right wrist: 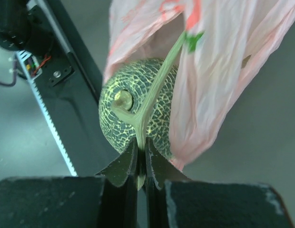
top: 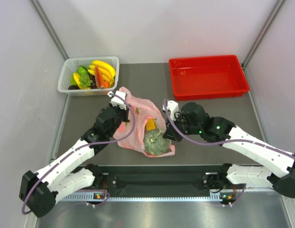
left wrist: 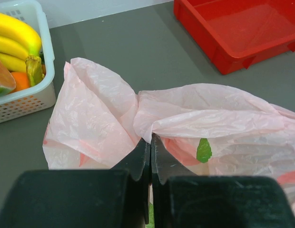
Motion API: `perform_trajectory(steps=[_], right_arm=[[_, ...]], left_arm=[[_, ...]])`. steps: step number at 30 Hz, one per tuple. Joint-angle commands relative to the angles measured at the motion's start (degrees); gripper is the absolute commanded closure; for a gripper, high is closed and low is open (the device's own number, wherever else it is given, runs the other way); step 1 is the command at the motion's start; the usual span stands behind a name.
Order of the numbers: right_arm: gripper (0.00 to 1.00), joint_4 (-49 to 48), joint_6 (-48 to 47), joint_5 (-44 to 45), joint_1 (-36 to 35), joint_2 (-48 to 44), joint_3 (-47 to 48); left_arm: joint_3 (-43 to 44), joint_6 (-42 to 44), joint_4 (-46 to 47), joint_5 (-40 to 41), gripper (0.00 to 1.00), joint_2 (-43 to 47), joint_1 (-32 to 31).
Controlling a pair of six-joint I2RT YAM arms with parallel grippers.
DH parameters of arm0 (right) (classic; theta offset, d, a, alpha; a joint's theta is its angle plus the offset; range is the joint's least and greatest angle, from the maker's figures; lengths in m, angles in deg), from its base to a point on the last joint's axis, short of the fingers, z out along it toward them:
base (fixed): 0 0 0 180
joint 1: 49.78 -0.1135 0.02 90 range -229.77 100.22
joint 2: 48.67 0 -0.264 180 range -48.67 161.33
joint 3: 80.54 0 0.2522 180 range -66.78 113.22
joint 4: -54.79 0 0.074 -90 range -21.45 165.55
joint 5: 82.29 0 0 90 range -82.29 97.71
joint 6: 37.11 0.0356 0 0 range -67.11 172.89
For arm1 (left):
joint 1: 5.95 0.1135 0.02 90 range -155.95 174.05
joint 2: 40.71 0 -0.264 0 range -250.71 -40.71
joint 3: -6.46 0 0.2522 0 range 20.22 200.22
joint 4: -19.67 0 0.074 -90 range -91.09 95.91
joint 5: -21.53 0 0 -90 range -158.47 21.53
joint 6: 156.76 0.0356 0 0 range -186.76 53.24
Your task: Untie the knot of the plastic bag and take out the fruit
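We see no knot: the translucent pink plastic bag [top: 137, 124] lies centrally on the grey worktop [top: 209, 114], its mouth open toward the right end effector. The left end effector [left wrist: 151, 151] is closed on its film. The right end effector [right wrist: 142, 161] is closed on the green stem [right wrist: 157, 85] of the round netted green melon [top: 156, 143], which is half out. An orange-yellow fruit [top: 150, 125] sits inside. Open room lies toward the red plastic tray [top: 208, 88].

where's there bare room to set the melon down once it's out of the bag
The red tray is empty, and bare table lies between it and the white basket, which is heaped full. The middle is crowded: the left end effector pinches the plastic bag, and the right end effector grips the melon by its stem.
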Motion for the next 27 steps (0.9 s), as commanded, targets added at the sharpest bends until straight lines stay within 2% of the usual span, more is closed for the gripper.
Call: perform_trajectory(steps=[1, 6, 9, 11, 13, 20, 24, 27], right_arm=[[1.00, 4.34, -3.77, -5.33, 0.18, -5.91, 5.02], [1.00, 13.99, -8.53, -20.70, 0.36, -6.80, 7.04], [1.00, 18.22, -13.09, -23.36, 0.27, -4.60, 7.75], [1.00, 18.68, -13.11, -20.75, 0.36, -4.68, 8.36], [1.00, 14.92, -10.65, -13.29, 1.84, -6.43, 10.02], [1.00, 7.70, -9.32, -15.90, 18.88, -12.07, 18.02], [1.00, 8.04, -6.95, 0.22, 21.19, -7.16, 23.73], [1.00, 5.69, -4.59, 8.68, 22.59, -1.89, 28.47]], left_arm=[[-0.80, -0.82, 3.16, 1.28, 1.00, 0.54, 0.26], [-1.16, -2.05, 4.13, 1.10, 1.00, 0.11, 0.26], [-0.89, -2.50, 4.92, 0.84, 1.00, -0.33, 0.26], [-0.63, -2.58, 4.75, 0.31, 1.00, -0.34, 0.35], [-0.89, -2.67, 4.31, -0.13, 1.00, 0.01, 0.26], [-3.87, -3.73, 2.02, -1.80, 1.00, 3.43, 0.26], [-5.90, -4.78, 1.14, -2.24, 1.00, 5.73, 0.26], [-6.87, -5.74, 0.70, -2.68, 1.00, 7.22, 0.26]])
